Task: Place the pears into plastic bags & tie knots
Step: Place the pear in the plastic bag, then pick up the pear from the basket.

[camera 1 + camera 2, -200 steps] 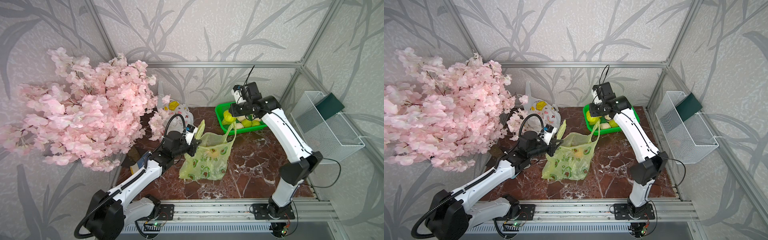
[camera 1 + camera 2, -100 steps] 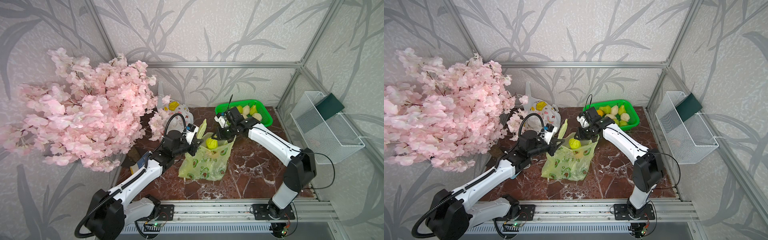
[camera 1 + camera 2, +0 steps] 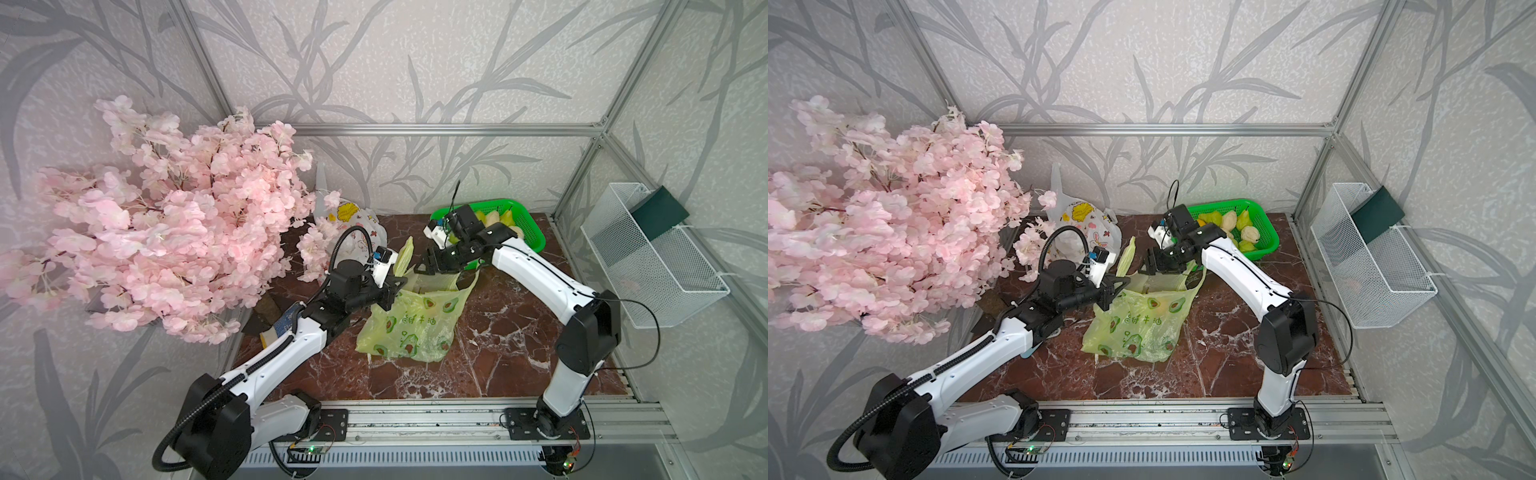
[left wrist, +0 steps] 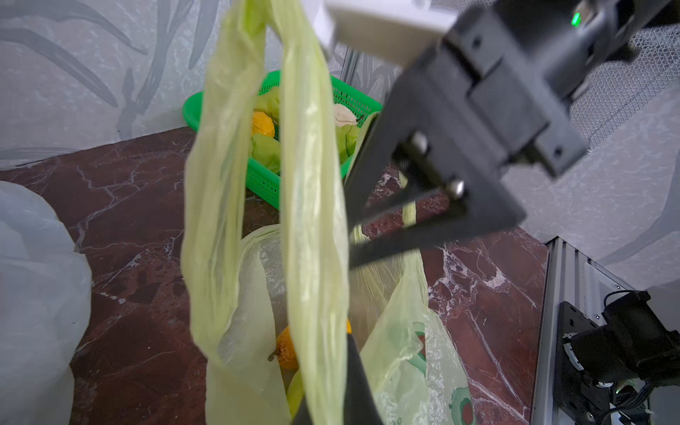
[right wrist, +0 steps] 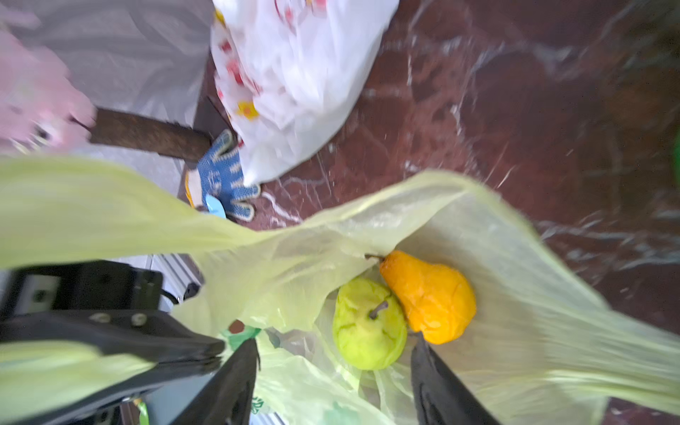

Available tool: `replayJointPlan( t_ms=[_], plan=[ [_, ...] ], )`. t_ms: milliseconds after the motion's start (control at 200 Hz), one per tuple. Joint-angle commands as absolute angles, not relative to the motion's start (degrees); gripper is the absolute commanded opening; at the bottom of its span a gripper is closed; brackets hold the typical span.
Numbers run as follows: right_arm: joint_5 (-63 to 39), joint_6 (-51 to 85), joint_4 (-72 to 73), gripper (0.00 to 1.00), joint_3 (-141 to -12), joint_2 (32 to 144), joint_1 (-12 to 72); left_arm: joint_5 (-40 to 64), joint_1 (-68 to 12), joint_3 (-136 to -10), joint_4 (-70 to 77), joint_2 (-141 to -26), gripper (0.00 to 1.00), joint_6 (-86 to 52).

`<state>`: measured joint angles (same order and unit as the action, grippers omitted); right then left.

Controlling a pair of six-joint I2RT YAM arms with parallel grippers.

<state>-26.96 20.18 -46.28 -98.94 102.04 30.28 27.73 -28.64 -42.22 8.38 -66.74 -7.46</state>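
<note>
- Step in hand: loading pears into the green bag, which stands mid-worktop.
- Its handle is pinched in the left pincer, jaws pressed together on the plastic, so the mouth is held up and open.
- Over that mouth hovers the right pincer, jaws spread and empty.
- Inside lie two pears, touching: a green pear and an orange pear.
- Next move, as I judge it: the right arm goes to the basket at 1 o'clock and closes gently on one more fruit, while the left holds the handle steady.
- Count: one green bag; white bags heaped at 11 o'clock, one or two, I cannot tell; one basket with at least six pears, others hidden by the arm; no knot tied yet.
</note>
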Motion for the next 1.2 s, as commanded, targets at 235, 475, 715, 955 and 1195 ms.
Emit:
replayJointPlan(
  t_ms=[235,475,715,955,1195],
  plan=[
    [2.57,18.16,-46.45,0.70,-107.03,106.76,10.50,26.63,-28.40,-44.61,8.03,-68.17,0.00,-6.66],
    [7.48,14.86,-51.96,0.78,-120.87,123.53,6.53,27.41,-28.40,-44.80,5.89,-67.57,0.00,-5.52],
    [6.09,14.45,-60.42,0.78,-135.43,138.83,5.89,27.60,-28.41,-44.65,5.15,-67.15,0.00,-5.55],
    [7.97,15.20,-61.31,0.75,-133.90,142.76,5.89,27.54,-28.39,-44.29,4.91,-66.80,0.00,-5.34],
    [7.25,14.71,-59.93,0.52,-132.14,141.60,5.80,27.95,-28.39,-44.90,4.91,-67.28,0.00,-5.36]
  ],
)
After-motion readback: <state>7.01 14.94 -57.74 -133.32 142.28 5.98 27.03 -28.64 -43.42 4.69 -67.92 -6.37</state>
